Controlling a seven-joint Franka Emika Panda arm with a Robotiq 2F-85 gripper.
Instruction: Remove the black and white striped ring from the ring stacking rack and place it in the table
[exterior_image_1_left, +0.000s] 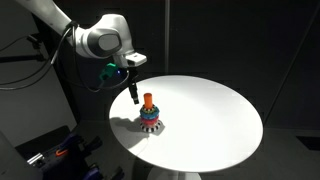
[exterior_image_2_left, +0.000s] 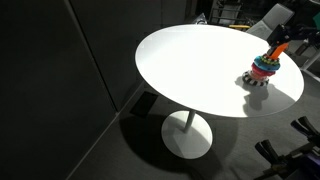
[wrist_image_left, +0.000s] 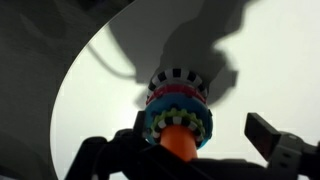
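Observation:
The ring stacking rack (exterior_image_1_left: 149, 114) stands on the round white table (exterior_image_1_left: 215, 115), near its edge; it also shows in an exterior view (exterior_image_2_left: 265, 68). Its orange peg top (wrist_image_left: 178, 141) sticks up through teal, red and blue rings. The black and white striped ring (wrist_image_left: 178, 77) lies at the bottom of the stack, and shows in both exterior views (exterior_image_1_left: 150, 127) (exterior_image_2_left: 257, 80). My gripper (exterior_image_1_left: 131, 92) is open and empty, just above and beside the peg top. In the wrist view its fingers (wrist_image_left: 185, 152) stand on either side of the peg.
The table (exterior_image_2_left: 195, 65) stands on a single pedestal foot (exterior_image_2_left: 187, 137) over a dark floor. Dark walls surround it. Dark equipment stands below the table edge (exterior_image_1_left: 55, 150). My arm and gripper cast a large shadow on the tabletop (wrist_image_left: 190, 40).

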